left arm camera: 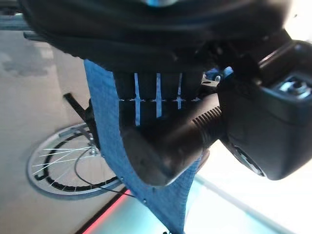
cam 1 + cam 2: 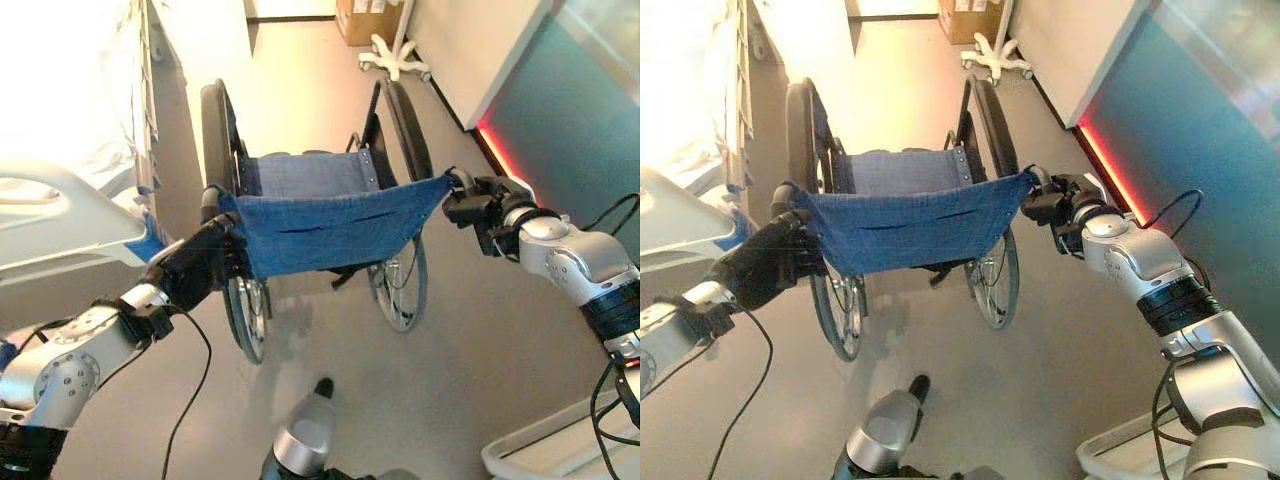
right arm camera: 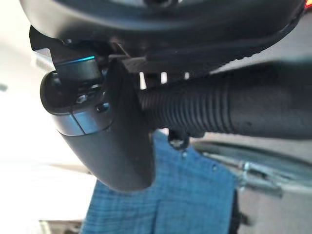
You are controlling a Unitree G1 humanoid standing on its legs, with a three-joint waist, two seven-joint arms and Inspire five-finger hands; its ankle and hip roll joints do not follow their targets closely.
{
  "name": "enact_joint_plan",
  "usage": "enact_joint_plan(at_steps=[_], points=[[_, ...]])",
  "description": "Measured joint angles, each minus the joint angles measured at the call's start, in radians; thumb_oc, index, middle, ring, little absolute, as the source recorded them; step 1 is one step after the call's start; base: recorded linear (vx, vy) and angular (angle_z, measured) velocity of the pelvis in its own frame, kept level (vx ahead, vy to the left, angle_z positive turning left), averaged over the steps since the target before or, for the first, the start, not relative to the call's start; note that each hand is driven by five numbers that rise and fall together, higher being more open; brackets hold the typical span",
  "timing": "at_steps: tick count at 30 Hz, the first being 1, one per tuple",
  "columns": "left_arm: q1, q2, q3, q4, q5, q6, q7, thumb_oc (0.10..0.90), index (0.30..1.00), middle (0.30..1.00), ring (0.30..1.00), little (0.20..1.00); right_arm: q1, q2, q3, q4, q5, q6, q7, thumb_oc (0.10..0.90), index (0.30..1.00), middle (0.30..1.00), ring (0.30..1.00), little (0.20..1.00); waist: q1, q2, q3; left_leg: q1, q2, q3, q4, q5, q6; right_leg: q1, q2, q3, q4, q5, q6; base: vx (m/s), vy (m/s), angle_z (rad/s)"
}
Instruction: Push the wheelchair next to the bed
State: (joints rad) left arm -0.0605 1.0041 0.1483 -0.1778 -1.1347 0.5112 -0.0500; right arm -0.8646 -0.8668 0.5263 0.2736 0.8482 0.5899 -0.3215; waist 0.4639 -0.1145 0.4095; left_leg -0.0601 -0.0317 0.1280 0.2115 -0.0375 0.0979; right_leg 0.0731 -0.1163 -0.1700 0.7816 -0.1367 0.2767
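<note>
A wheelchair (image 2: 320, 215) with a blue cloth back (image 2: 905, 225) and black wheels stands on the grey floor in front of me, facing away. My left hand (image 2: 200, 262) is curled round its left push handle (image 1: 195, 134); the ribbed black grip shows between thumb and fingers in the left wrist view. Over on the other side my right hand (image 2: 480, 205) is curled round the right push handle (image 3: 214, 109). The bed (image 2: 60, 170), white with a grey side rail, lies along the left, its rail close to the left wheel (image 2: 218, 130).
A blue-grey wall with a red strip at its foot (image 2: 500, 155) runs along the right. A white wheeled stand base (image 2: 395, 60) and a cardboard box (image 2: 365, 18) sit ahead. A white tray edge (image 2: 560, 450) shows at the lower right.
</note>
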Motion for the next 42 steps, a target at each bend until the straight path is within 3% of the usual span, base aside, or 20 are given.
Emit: enact_joint_plan(at_steps=[1, 3, 8, 9, 12, 18, 20, 23, 25, 28, 29, 30, 31, 32, 35, 36, 37, 39, 40, 42], points=[[-0.014, 0.009, -0.003, 0.003, 0.001, 0.003, 0.01, 0.4, 0.3, 0.3, 0.3, 0.3, 0.0, 0.008, -0.005, 0.003, -0.01, 0.0, 0.0, 0.4, 0.3, 0.3, 0.3, 0.3, -0.003, -0.001, 0.0, 0.023, 0.005, 0.008, -0.022, -0.005, 0.008, -0.047, -0.01, -0.004, 0.038, 0.004, -0.009, 0.46, -0.037, 0.2], [-0.019, 0.048, -0.013, 0.02, 0.001, 0.003, 0.009, 0.4, 0.3, 0.3, 0.3, 0.3, 0.0, 0.036, -0.008, 0.009, -0.032, -0.004, -0.001, 0.4, 0.3, 0.3, 0.3, 0.3, -0.015, 0.003, 0.001, 0.07, 0.0, 0.005, -0.055, -0.006, 0.012, -0.083, -0.06, -0.066, -0.027, -0.059, -0.11, 0.29, -0.13, 0.17], [-0.039, 0.08, -0.02, 0.043, 0.001, -0.005, -0.003, 0.4, 0.3, 0.3, 0.3, 0.3, -0.003, 0.037, -0.014, 0.007, -0.027, -0.011, -0.001, 0.4, 0.3, 0.3, 0.3, 0.3, -0.069, 0.005, 0.001, 0.099, -0.007, -0.052, -0.074, -0.021, -0.001, -0.196, -0.069, -0.092, -0.404, -0.058, -0.125, 0.27, -0.265, 0.44], [-0.039, 0.079, -0.02, 0.051, 0.001, -0.007, -0.013, 0.4, 0.3, 0.3, 0.3, 0.3, -0.005, 0.031, -0.012, 0.002, -0.015, -0.011, -0.001, 0.4, 0.3, 0.3, 0.3, 0.3, -0.08, 0.005, 0.001, 0.102, -0.016, -0.069, -0.072, -0.038, 0.003, -0.222, -0.076, -0.087, -0.493, -0.029, -0.086, 0.38, -0.321, 0.4], [-0.026, 0.076, -0.017, 0.065, 0.003, -0.011, -0.035, 0.4, 0.3, 0.3, 0.3, 0.3, -0.005, 0.019, -0.01, -0.014, 0.015, -0.004, -0.01, 0.4, 0.3, 0.3, 0.3, 0.3, -0.121, -0.001, 0.001, 0.112, -0.038, -0.077, -0.063, -0.071, -0.002, -0.268, -0.115, -0.089, -0.645, 0.087, -0.068, 0.47, -0.332, 0.54], [0.057, 0.041, 0.032, 0.069, 0.037, -0.038, -0.072, 0.4, 0.3, 0.3, 0.3, 0.3, 0.021, -0.002, -0.007, -0.091, 0.11, 0.045, -0.058, 0.4, 0.3, 0.3, 0.3, 0.3, -0.146, -0.007, -0.002, 0.172, -0.022, -0.129, 0.01, -0.17, -0.051, -0.233, -0.111, -0.079, -0.739, 0.176, -0.124, 0.44, -0.297, 0.52], [0.058, 0.027, 0.033, 0.07, 0.042, -0.038, -0.07, 0.4, 0.3, 0.3, 0.3, 0.3, 0.021, -0.002, -0.006, -0.089, 0.113, 0.058, -0.057, 0.4, 0.3, 0.3, 0.3, 0.3, -0.154, -0.02, -0.008, 0.193, -0.012, -0.175, 0.032, -0.211, -0.082, -0.21, -0.085, -0.051, -0.703, 0.279, -0.164, 0.49, -0.233, 0.77], [0.096, 0.03, 0.066, 0.038, 0.039, -0.038, -0.062, 0.4, 0.3, 0.3, 0.3, 0.3, 0.005, -0.005, -0.001, -0.079, 0.115, 0.06, -0.03, 0.4, 0.3, 0.3, 0.3, 0.3, -0.136, 0.004, -0.019, 0.188, 0.08, -0.18, 0.095, -0.237, -0.152, -0.209, -0.007, -0.107, -0.622, 0.213, -0.23, 0.32, -0.272, 0.39], [0.096, 0.011, 0.064, 0.03, 0.028, -0.038, -0.027, 0.4, 0.3, 0.3, 0.3, 0.3, -0.03, -0.001, 0.01, -0.038, 0.111, 0.052, 0.006, 0.4, 0.3, 0.3, 0.3, 0.3, -0.095, 0.009, -0.018, 0.04, 0.079, -0.18, 0.421, -0.218, -0.211, -0.244, 0.003, -0.136, -0.518, 0.146, -0.282, 0.25, -0.339, -0.19], [0.133, -0.019, 0.057, 0.032, 0.027, -0.039, 0.009, 0.4, 0.3, 0.3, 0.3, 0.3, -0.058, 0.032, 0.061, 0.007, 0.108, 0.032, 0.014, 0.4, 0.3, 0.3, 0.3, 0.3, -0.026, 0.02, -0.017, -0.098, 0.025, -0.211, 0.724, 0.023, -0.318, -0.273, 0.002, -0.155, -0.376, 0.066, -0.385, 0.26, -0.243, -0.59], [0.157, -0.029, 0.047, 0.033, 0.031, -0.039, 0.028, 0.4, 0.3, 0.3, 0.3, 0.3, -0.05, 0.044, 0.078, 0.008, 0.1, 0.032, 0.013, 0.4, 0.3, 0.3, 0.3, 0.3, -0.023, 0.016, -0.017, -0.155, -0.021, -0.228, 0.809, 0.178, -0.297, -0.238, -0.003, -0.102, -0.42, 0.033, -0.338, 0.29, -0.128, -0.06], [0.176, -0.033, 0.05, 0.03, 0.036, -0.04, 0.03, 0.4, 0.3, 0.3, 0.3, 0.3, -0.041, 0.048, 0.078, 0.004, 0.098, 0.032, 0.013, 0.4, 0.3, 0.3, 0.3, 0.3, -0.029, 0.019, -0.018, -0.191, -0.039, -0.238, 0.824, 0.12, -0.263, -0.219, 0.002, -0.07, -0.457, 0.042, -0.321, 0.44, -0.141, 0.24], [0.203, -0.041, 0.057, 0.017, 0.043, -0.052, 0.023, 0.4, 0.3, 0.3, 0.3, 0.3, -0.03, 0.041, 0.079, -0.013, 0.093, 0.034, 0.013, 0.4, 0.3, 0.3, 0.3, 0.3, -0.038, 0.009, -0.015, -0.208, -0.068, -0.229, 0.697, 0.017, -0.16, -0.183, 0.016, -0.028, -0.529, 0.073, -0.317, 0.31, -0.064, 0.36], [0.212, -0.044, 0.055, 0.008, 0.044, -0.057, 0.023, 0.4, 0.3, 0.3, 0.3, 0.3, -0.029, 0.032, 0.082, -0.017, 0.094, 0.037, 0.013, 0.4, 0.3, 0.3, 0.3, 0.3, -0.045, 0.009, -0.014, -0.212, -0.078, -0.218, 0.609, 0.0, -0.141, -0.165, 0.026, -0.012, -0.562, 0.086, -0.315, 0.47, -0.093, 0.32], [0.225, -0.061, 0.052, -0.013, 0.05, -0.07, -0.005, 0.4, 0.3, 0.3, 0.3, 0.3, -0.043, 0.015, 0.086, -0.017, 0.093, 0.036, 0.013, 0.4, 0.3, 0.3, 0.3, 0.3, -0.034, 0.042, -0.016, -0.098, -0.055, -0.215, 0.016, 0.02, -0.195, -0.15, 0.082, 0.083, -0.618, 0.093, -0.293, 0.47, -0.093, -0.06], [0.223, -0.099, 0.049, -0.013, 0.055, -0.072, -0.019, 0.4, 0.3, 0.3, 0.3, 0.3, -0.059, -0.003, 0.092, -0.017, 0.094, 0.037, 0.013, 0.4, 0.3, 0.3, 0.3, 0.3, -0.018, 0.109, -0.034, -0.05, 0.006, -0.212, -0.089, 0.024, -0.199, -0.136, 0.134, 0.031, -0.616, 0.084, -0.295, 0.59, -0.109, -0.65], [0.222, -0.097, 0.056, -0.02, 0.069, -0.09, -0.022, 0.4, 0.3, 0.3, 0.3, 0.3, -0.087, 0.014, 0.095, 0.012, 0.089, 0.033, 0.007, 0.4, 0.3, 0.3, 0.3, 0.3, 0.03, 0.119, -0.03, -0.047, 0.043, -0.104, -0.082, 0.073, -0.16, -0.191, 0.131, -0.076, -0.332, -0.002, -0.346, 0.6, -0.119, -0.89], [0.216, -0.063, 0.052, -0.017, 0.08, -0.096, 0.0, 0.4, 0.3, 0.3, 0.3, 0.3, -0.085, 0.063, 0.096, 0.049, 0.086, 0.033, -0.007, 0.4, 0.3, 0.3, 0.3, 0.3, 0.048, 0.092, -0.029, -0.039, 0.069, -0.001, -0.027, 0.076, -0.15, -0.113, 0.117, -0.167, -0.189, -0.132, -0.336, 0.49, -0.077, -0.4], [0.207, -0.047, 0.046, -0.015, 0.083, -0.088, 0.009, 0.4, 0.3, 0.3, 0.3, 0.3, -0.074, 0.065, 0.095, 0.047, 0.079, 0.033, -0.007, 0.4, 0.3, 0.3, 0.3, 0.3, 0.038, 0.066, -0.028, -0.06, 0.059, 0.045, 0.044, 0.058, -0.122, -0.021, 0.114, -0.167, -0.304, -0.198, -0.343, 0.64, -0.078, 0.43], [0.2, -0.078, 0.053, -0.009, 0.088, -0.08, 0.009, 0.4, 0.3, 0.3, 0.3, 0.3, -0.064, 0.071, 0.083, 0.037, 0.065, 0.029, -0.008, 0.4, 0.3, 0.3, 0.3, 0.3, 0.014, 0.077, -0.032, -0.207, 0.038, -0.004, 0.308, -0.061, -0.225, 0.086, 0.184, -0.022, -0.483, -0.219, -0.358, 0.47, -0.067, 0.47]])
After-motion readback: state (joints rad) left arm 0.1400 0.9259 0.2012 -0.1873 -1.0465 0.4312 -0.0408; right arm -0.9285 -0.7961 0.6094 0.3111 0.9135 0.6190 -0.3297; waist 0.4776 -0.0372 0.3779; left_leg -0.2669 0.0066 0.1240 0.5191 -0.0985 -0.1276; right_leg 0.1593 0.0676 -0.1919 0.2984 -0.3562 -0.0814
